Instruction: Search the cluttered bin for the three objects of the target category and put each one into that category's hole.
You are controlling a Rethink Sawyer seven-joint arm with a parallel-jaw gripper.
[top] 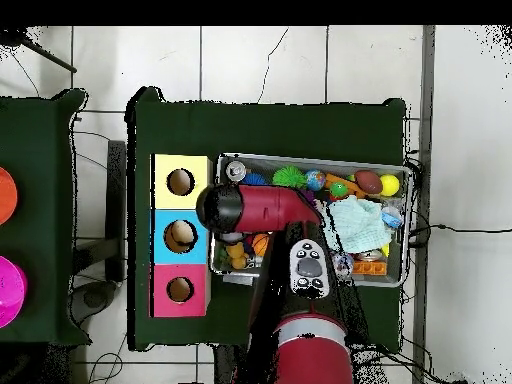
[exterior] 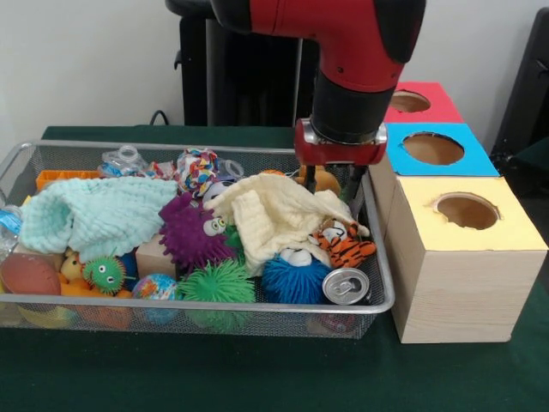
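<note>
My gripper (exterior: pixel 333 184) is down in the far right corner of the wire mesh bin (exterior: pixel 197 302), behind a cream cloth (exterior: pixel 274 215). An orange round object (exterior: pixel 324 179) shows right at its tip; it is not held. A tiger plush (exterior: pixel 343 243) lies just in front, and a drink can (exterior: pixel 346 286) lies at the bin's front right corner. Three boxes with round holes stand beside the bin: yellow-topped (exterior: pixel 467 210), blue-topped (exterior: pixel 433 148) and red-topped (exterior: pixel 410 101). From overhead the arm (top: pixel 250 208) covers the gripper.
The bin also holds a mint cloth (exterior: pixel 94 215), a purple fuzzy toy (exterior: pixel 190 232), a blue fuzzy ball (exterior: pixel 292 276), a green spiky ball (exterior: pixel 217 281) and several small balls and toys. The yellow-topped box stands close against the bin's right wall.
</note>
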